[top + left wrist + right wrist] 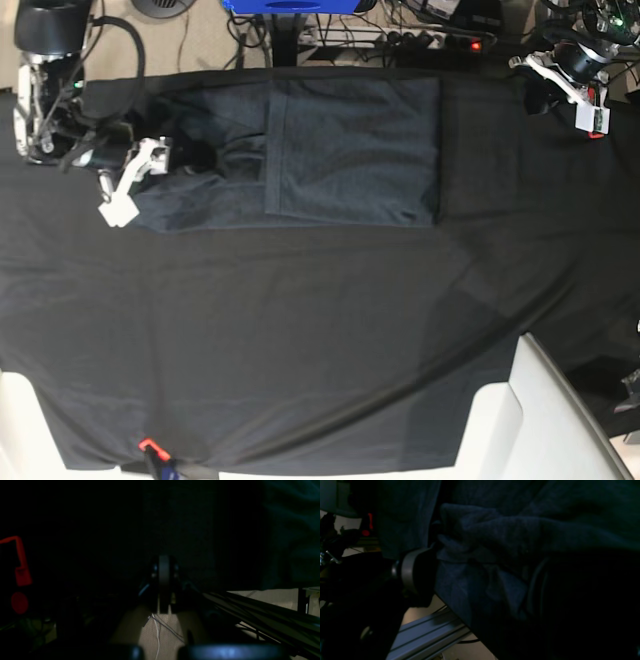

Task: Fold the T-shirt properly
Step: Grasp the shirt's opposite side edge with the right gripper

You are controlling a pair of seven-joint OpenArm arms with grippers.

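In the left wrist view almost everything lay in darkness. The left gripper (pixel 163 580) showed as a narrow grey upright shape at the middle, its jaws seemingly pressed flat together with no gap and nothing between them. Beyond it and to its right a faint bluish fold of the T-shirt (pixel 292 530) could just be made out, well apart from the fingers. Below the gripper was pale floor (pixel 160 630) crossed by a thin white cable (pixel 158 635), and to its right a dark metal frame rail (pixel 262 612) ran down at a slant. A red clamp-like shape (pixel 21 567) stood far to its left. No writing could be read.

In the right wrist view the right gripper (pixel 440 555) was open at a bunched wad of the T-shirt (pixel 495 542), the cloth crumpled against the grey finger (pixel 410 570) and spilling away to its right and above. Under the gripper a grey aluminium rail (pixel 430 632) ran at a slant over pale floor. No label was legible.

In the base view the right gripper (pixel 185 155) was open at the shirt's bunched end at the table's edge, with the rest of the T-shirt (pixel 350 150) spread flat away from it, one panel folded over with a straight edge. The black table cloth (pixel 320 340) lay wide and bare in front of the shirt. The left gripper (pixel 535 95) hovered past the shirt's far straight edge, apart from it, near the table's back corner. A small red tag (pixel 148 444) sat at the cloth's near edge; nothing on it could be read.
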